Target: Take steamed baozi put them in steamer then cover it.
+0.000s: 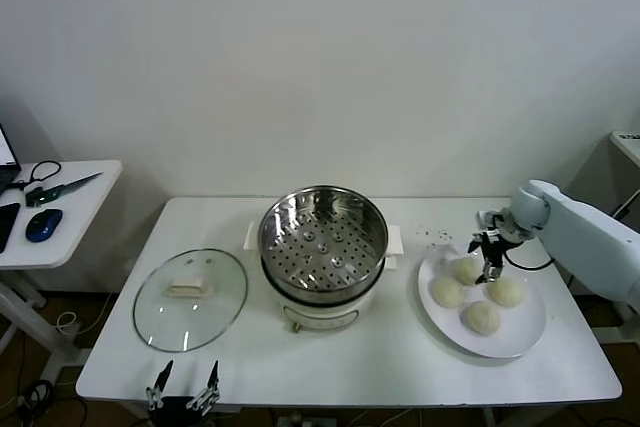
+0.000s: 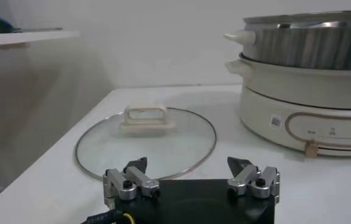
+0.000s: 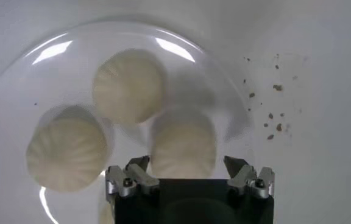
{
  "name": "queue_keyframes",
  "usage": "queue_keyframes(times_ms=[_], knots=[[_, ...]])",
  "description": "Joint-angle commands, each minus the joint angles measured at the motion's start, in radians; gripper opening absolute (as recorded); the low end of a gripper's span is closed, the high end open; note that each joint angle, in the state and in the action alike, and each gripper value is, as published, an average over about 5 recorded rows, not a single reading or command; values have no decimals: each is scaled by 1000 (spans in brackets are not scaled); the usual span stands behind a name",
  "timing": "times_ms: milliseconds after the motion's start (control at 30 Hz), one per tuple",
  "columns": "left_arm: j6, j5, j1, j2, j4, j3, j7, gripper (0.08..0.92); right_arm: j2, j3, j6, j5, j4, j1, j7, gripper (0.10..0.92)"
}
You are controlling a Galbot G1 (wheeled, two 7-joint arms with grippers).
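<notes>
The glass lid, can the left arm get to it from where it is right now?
Probably yes: the left gripper sits open at the table's front edge, just in front of the glass lid, with nothing between them and the lid's handle exposed.

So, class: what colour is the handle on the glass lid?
Cream-white handle on the glass lid; best seen in the left wrist view.

Cover (image 1: 190,299) left of steamer (image 1: 323,244) — baozi (image 1: 478,293) on plate (image 1: 525,335), right

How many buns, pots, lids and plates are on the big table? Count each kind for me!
Baozi: 4
Steamer: 1
Glass cover: 1
White plate: 1
Total: 7
</notes>
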Motion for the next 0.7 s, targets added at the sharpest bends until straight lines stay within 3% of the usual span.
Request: queue_keyframes(times_ms=[33,233,367,500,700], knots=[[-2,3,4,-1,-2,1,0,823,18,9,-5,-7,-18,-9,-4,706],[-3,7,7,-6,-7,2,-1,823,-1,-16,1,12,9,39,-13,680],[-2,10,6,-9,-12,6,-1,823,-41,-178,30,101,92,236,-36,679],[-3,13,7,-7,-17,8,-1,823,-36,-452,126,241,182,543,-70,679],[-8,23,4,-6,-17,14,-3,823,96,-697,336,451,349,936,-116,670]])
